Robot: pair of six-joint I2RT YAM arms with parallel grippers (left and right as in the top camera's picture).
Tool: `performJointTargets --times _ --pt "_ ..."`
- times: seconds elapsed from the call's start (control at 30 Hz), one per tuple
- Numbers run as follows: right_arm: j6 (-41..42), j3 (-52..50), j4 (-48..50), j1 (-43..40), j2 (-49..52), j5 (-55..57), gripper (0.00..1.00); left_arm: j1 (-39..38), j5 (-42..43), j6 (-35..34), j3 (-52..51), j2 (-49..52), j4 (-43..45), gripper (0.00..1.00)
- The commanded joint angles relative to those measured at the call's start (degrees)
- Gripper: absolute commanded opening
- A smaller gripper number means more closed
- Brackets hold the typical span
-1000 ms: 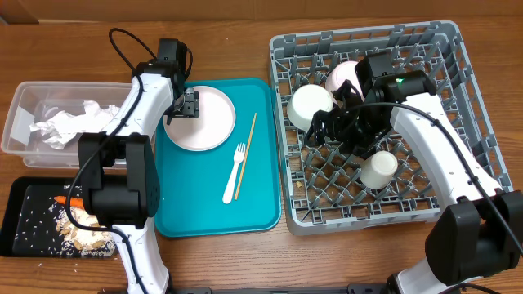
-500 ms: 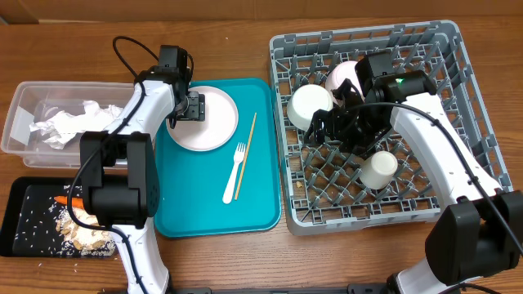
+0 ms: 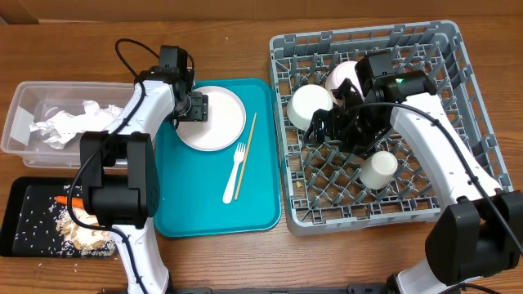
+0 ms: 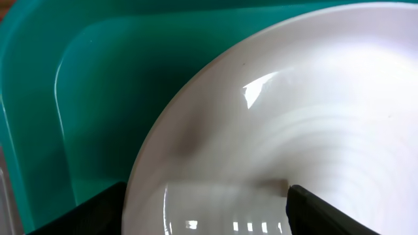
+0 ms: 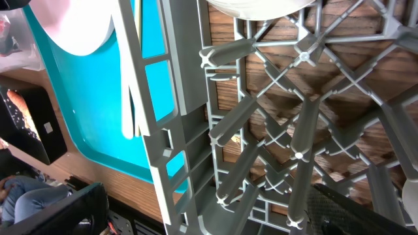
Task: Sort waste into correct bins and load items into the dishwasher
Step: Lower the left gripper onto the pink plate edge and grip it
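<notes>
The pale pink plate (image 3: 216,121) lies at the top of the teal serving tray (image 3: 196,204). My left gripper (image 3: 194,106) is at its left rim. In the left wrist view the gripper (image 4: 206,210) is open, one finger outside the rim and one over the plate (image 4: 294,124). My right gripper (image 3: 327,126) is open and empty, low over the grey dish rack (image 3: 458,106), beside a white bowl (image 3: 310,104). A second bowl (image 3: 343,75) and a small white cup (image 3: 378,169) stand in the rack. A white fork (image 3: 234,173) and chopsticks (image 3: 245,155) lie on the tray. No red wrapper is in view.
The clear tub (image 3: 20,122) at the left holds crumpled napkins (image 3: 61,126). The black tray (image 3: 24,212) below it holds the carrot (image 3: 72,200), scraps (image 3: 86,235) and rice. The right wrist view shows rack pegs (image 5: 300,130) and the rack's left wall (image 5: 176,98).
My left gripper has moved right and the plate has slid right with it on the teal tray. The right arm has not moved.
</notes>
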Motion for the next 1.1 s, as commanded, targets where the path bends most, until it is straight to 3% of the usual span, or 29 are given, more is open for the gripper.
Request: performJointTargets --times 0.0,0.37,0.57,1.07 --pt "0.24 0.98 0.33 0.26 -1.01 -0.04 1.0 0.48 0.26 0.63 -0.28 0.55 0.07 0.78" --pt "0.22 0.98 0.39 0.26 -1.01 -0.04 1.0 2.62 0.7 -2.21 -0.31 0.55 -0.02 0.61" --pt "0.24 0.98 0.37 0.26 -1.01 -0.04 1.0 2.62 4.02 -2.64 -0.5 0.55 0.57 0.3" --pt "0.24 0.98 0.79 0.26 -1.01 -0.04 1.0 2.62 2.95 -3.93 -1.95 0.55 1.49 0.26"
